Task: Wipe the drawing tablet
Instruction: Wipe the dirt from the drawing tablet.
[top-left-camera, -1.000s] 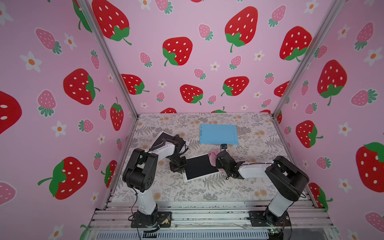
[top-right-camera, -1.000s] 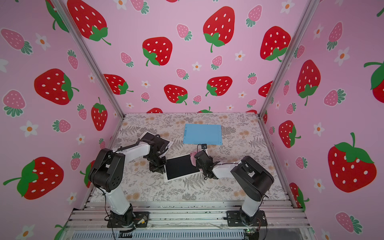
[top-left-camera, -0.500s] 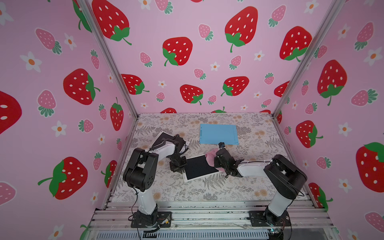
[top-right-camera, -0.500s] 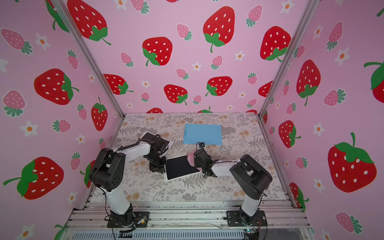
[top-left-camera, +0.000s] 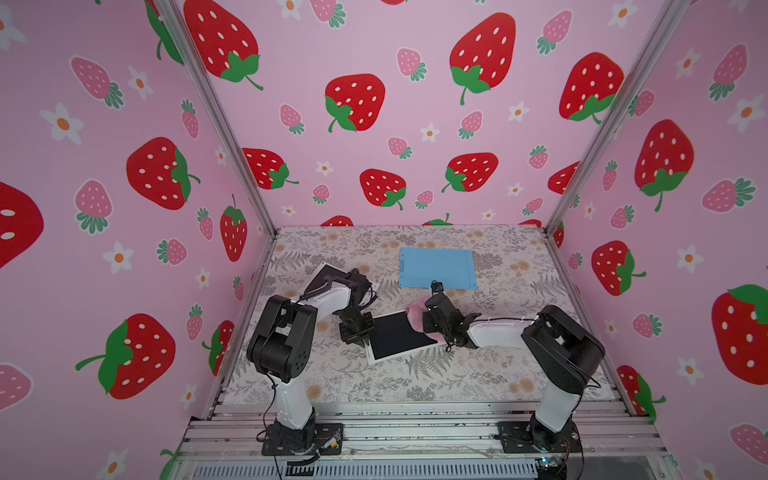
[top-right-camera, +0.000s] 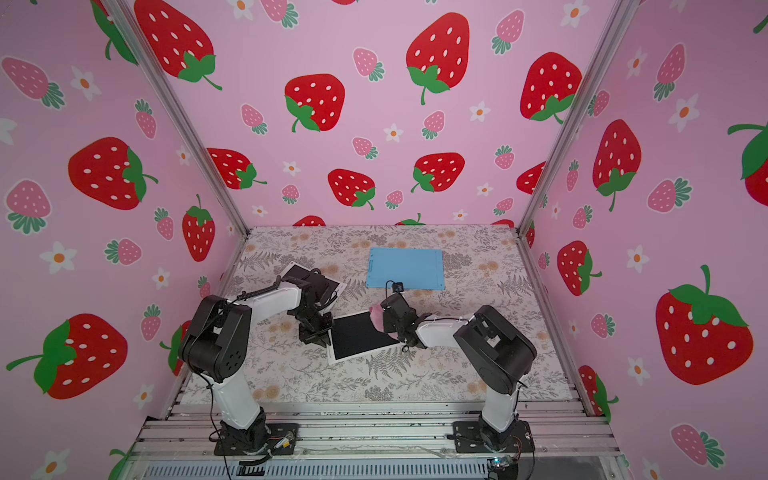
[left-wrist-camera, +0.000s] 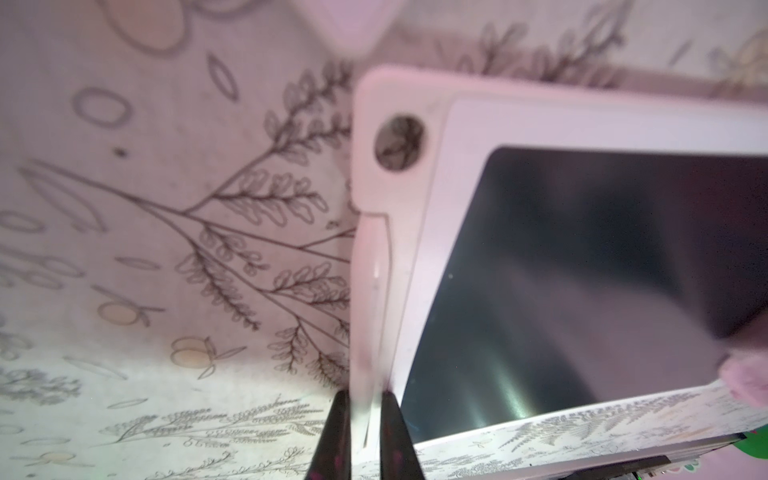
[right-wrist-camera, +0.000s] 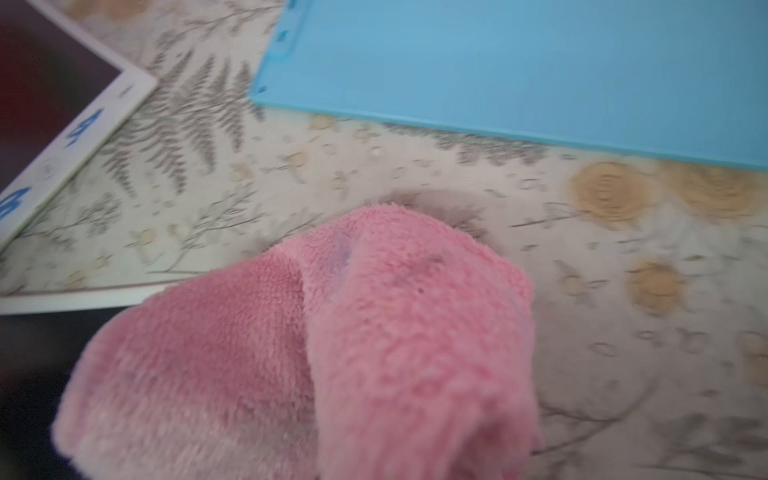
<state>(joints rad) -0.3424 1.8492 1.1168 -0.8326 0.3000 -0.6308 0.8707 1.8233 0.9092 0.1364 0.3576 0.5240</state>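
Left claw (left-wrist-camera: 365, 432) pinched the side edge of the white-framed, black-screened drawing tablet (top-left-camera: 398, 334); right claw (top-left-camera: 432, 318) clamped a fluffy pink cloth (right-wrist-camera: 307, 353) at the screen's far corner. Risk: the thin edge grip slipping, so the tablet skids across the floral surface (top-left-camera: 415, 386)

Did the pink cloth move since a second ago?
Yes, a little. The pink cloth, held by the right gripper, slid along the white drawing tablet toward the left gripper.
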